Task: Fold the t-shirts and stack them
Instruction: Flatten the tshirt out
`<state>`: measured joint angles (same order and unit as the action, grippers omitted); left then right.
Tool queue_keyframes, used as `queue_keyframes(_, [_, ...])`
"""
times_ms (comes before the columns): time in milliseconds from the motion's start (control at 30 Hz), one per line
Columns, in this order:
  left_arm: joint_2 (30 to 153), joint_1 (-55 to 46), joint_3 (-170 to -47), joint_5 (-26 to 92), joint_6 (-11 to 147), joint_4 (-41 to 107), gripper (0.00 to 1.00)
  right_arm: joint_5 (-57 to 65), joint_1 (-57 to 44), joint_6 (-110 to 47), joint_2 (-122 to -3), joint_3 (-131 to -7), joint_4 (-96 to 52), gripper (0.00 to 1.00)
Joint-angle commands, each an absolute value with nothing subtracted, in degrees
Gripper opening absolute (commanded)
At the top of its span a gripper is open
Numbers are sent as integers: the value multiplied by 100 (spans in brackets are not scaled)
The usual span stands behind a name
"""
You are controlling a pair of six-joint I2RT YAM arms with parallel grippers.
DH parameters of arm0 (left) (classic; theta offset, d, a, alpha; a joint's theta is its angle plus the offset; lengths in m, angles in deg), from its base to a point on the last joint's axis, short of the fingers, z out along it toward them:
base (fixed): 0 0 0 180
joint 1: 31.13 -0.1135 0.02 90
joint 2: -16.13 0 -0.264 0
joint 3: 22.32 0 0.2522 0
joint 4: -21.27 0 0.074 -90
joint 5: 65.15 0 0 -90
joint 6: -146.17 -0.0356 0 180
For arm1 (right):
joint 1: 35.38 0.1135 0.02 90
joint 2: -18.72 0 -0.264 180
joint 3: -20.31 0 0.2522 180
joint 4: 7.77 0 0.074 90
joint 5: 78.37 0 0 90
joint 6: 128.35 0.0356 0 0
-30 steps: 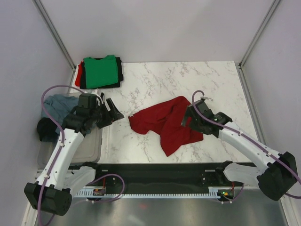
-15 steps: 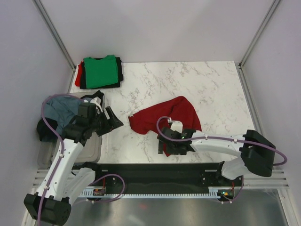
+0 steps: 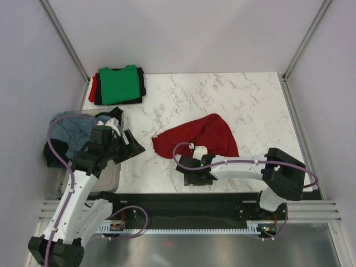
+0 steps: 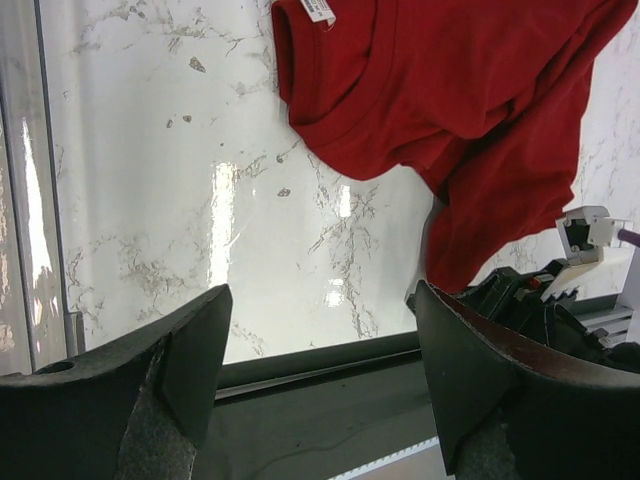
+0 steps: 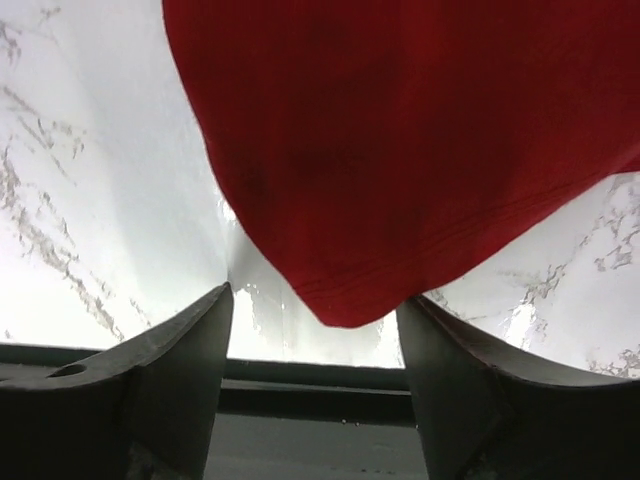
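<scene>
The dark red t-shirt (image 3: 208, 133) lies crumpled at the table's middle; it also shows in the left wrist view (image 4: 440, 90) and the right wrist view (image 5: 400, 130). My right gripper (image 3: 197, 178) is low at the shirt's near edge, open, with the shirt's hem corner (image 5: 350, 305) lying between its fingers, unclamped. My left gripper (image 3: 133, 146) is open and empty, hovering left of the shirt's collar (image 4: 300, 40). A bright green t-shirt (image 3: 118, 83) tops a folded stack at the back left, over black and red cloth.
A clear plastic tub (image 3: 105, 177) at the left holds a grey-blue t-shirt (image 3: 67, 127) and black cloth (image 3: 53, 154). The dark front rail (image 3: 183, 199) runs just below my right gripper. Bare marble (image 3: 250, 100) lies behind and right of the red shirt.
My right arm has swung from the shirt's right side to its near edge and dropped low. The shirt's lower flap still reaches toward the front edge. My left arm shifted slightly.
</scene>
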<state>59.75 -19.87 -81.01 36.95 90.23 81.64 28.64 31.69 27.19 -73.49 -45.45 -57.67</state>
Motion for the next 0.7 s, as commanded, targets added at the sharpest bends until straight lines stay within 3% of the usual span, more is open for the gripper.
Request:
queue_keyframes(0, [5981, -2015, -8117, 3637, 8746, 8091, 81, 3332, 3247, 2774, -7734, -4732, -5914, 72])
queue_keyframes(200, [5894, -2015, -8082, 3654, 8719, 8082, 81, 3597, 3300, 2810, -8024, -4776, -6081, 43])
queue_keyframes(300, [5876, -2015, -8073, 3689, 8693, 8056, 81, 3799, 3291, 2810, -8191, -4750, -6108, 20])
queue_keyframes(333, [5876, -2015, -8073, 3715, 8684, 8056, 81, 3921, 3291, 2801, -8218, -4750, -6160, 2])
queue_keyframes(433, [5885, -2015, -8073, 3733, 8675, 8047, 81, 4168, 3203, 2783, -7991, -4794, -6501, 0])
queue_keyframes(567, [5806, -1980, -8178, 3829, 8640, 8082, 70, 4914, 2958, 2652, -6562, -5144, -7292, 0])
queue_keyframes(667, [5727, -1848, -8398, 3777, 8719, 8144, 69, 5197, 2554, 2424, -5741, -5444, -7882, 0])
